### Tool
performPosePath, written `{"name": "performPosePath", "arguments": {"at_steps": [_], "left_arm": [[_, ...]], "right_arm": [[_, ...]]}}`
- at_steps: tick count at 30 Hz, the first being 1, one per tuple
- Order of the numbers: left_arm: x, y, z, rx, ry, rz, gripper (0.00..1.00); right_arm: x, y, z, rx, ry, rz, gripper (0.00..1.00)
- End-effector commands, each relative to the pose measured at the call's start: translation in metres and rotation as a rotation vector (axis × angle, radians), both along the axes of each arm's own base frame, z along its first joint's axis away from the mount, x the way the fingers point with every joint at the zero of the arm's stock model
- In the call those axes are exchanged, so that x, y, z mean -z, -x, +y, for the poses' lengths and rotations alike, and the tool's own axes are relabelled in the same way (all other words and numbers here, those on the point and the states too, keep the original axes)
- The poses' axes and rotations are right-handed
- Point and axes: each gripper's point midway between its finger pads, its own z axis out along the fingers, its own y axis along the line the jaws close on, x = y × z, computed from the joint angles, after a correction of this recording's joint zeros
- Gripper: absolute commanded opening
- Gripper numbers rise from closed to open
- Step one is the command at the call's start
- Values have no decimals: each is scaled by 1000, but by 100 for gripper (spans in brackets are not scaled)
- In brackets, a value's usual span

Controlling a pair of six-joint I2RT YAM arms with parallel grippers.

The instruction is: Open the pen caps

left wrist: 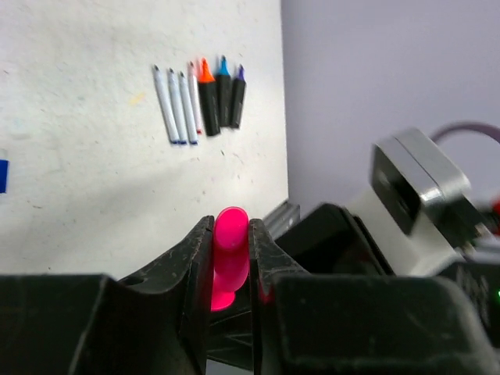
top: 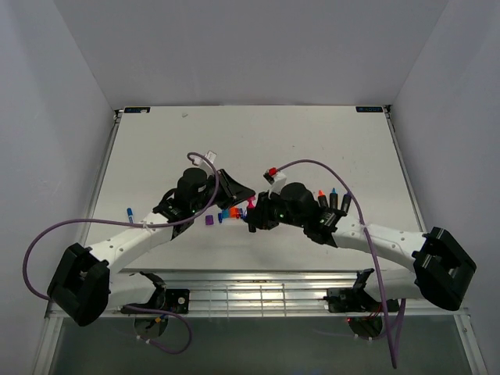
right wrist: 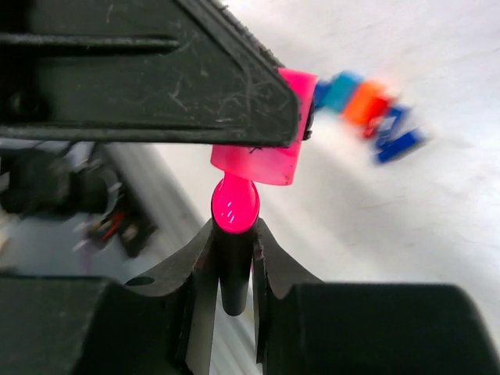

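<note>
Both pinch: left gripper (left wrist: 231,228) the magenta cap (left wrist: 230,258), right gripper (right wrist: 234,238) the highlighter body (right wrist: 233,273).

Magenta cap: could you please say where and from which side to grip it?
Pinch its walls clear of the mouth, approaching from away from the marker, as the left tool does; the mouth of the magenta cap faces the pink tip.

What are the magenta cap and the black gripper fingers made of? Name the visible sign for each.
Magenta cap: apparently smooth plastic, slightly translucent; it glows brightly with a soft sheen.
Left gripper fingers: likely hard black plastic, matte; fine pale scratches mark the flat side in the right wrist view.
</note>
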Motion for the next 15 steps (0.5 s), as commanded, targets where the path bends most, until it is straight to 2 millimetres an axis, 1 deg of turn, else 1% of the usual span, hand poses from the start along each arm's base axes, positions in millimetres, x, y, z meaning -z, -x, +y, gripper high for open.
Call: {"name": "performPosePath", "arguments": {"at_steps": [1,2,3,4,5,6,7,8,9,10,11,12,13,14,15], "left_arm": [[9,-5,5,-77,-143,88,0],[10,-6,6,-87,-162,83,0],[7,-6,6,-90,-166,71,0],[9,-4,6,-88,-166,61,0],[4,-4,7,-84,-161,29,0],[4,-4,10,-83,-169,8,0],[0,-8,14,-97,-192,-18,0],[-4,-10,16,-94,-215,-51,0],[-5,-12,20,-80,-268,-110,0],[-2,-13,27,-85,-318,-111,0],[-10,-20,32,-113,-348,-144,0],[-10,-25,41,-112,-404,-177,0],[-2,-21,48,-104,-456,-152,0],[-3,-29,59,-155,-502,-168,0],[-2,-30,68,-158,-540,-185,0]], "right_arm": [[18,-63,-71,426,483,-226,8],[27,-62,-83,448,579,-218,8],[23,-65,-84,464,598,-225,8],[18,-65,-78,428,595,-241,8],[14,-66,-71,402,563,-258,8],[14,-65,-68,381,553,-263,8],[18,-58,-62,323,535,-240,8],[24,-52,-62,280,535,-226,8],[26,-49,-58,251,505,-218,8],[31,-39,-54,200,475,-189,8],[40,-30,-59,187,462,-158,8],[44,-29,-61,180,448,-139,8],[46,-25,-61,163,428,-118,8],[48,-25,-65,173,424,-107,8],[57,-28,-76,197,441,-83,8]]}}
